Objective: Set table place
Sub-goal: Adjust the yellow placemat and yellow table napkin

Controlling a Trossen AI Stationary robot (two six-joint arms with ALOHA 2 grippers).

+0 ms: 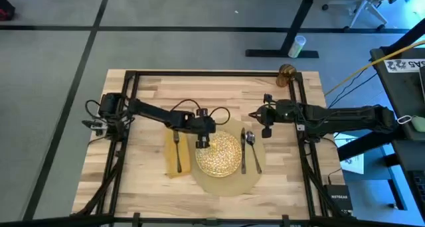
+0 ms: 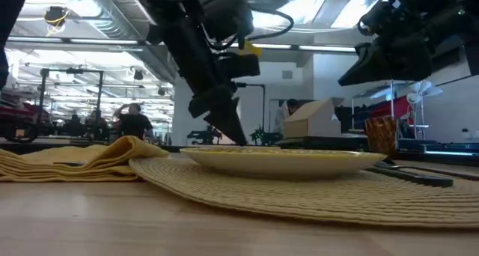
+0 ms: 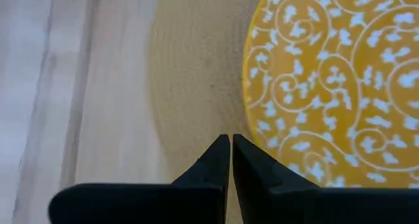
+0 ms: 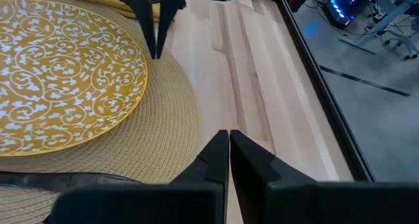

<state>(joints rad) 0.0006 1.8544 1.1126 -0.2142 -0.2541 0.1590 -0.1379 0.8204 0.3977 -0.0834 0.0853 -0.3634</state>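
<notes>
Two tools hover over the tabletop (image 1: 146,87), both with fingers pressed together and gripping nothing. On the wood lies the tan placemat (image 1: 224,184), and on it sits the yellow patterned plate (image 1: 219,158). At the plate's 9 o'clock, partly under the mat's edge, lies the mustard napkin (image 1: 174,166) with the fork (image 1: 176,142) on top; at its 3 o'clock the knife (image 1: 243,154) and spoon (image 1: 252,146) lie side by side on the mat. The left tool (image 1: 202,142) hangs above the plate's rim at about 10 o'clock — its wrist view shows the closed tips (image 3: 230,152) over the mat just beside the plate's edge. The right tool (image 1: 254,114) sits raised above bare wood at the plate's 1 o'clock, fingers shut. The amber glass (image 1: 287,73) stands far off at the tabletop's rear rail, toward its 1 o'clock corner.
</notes>
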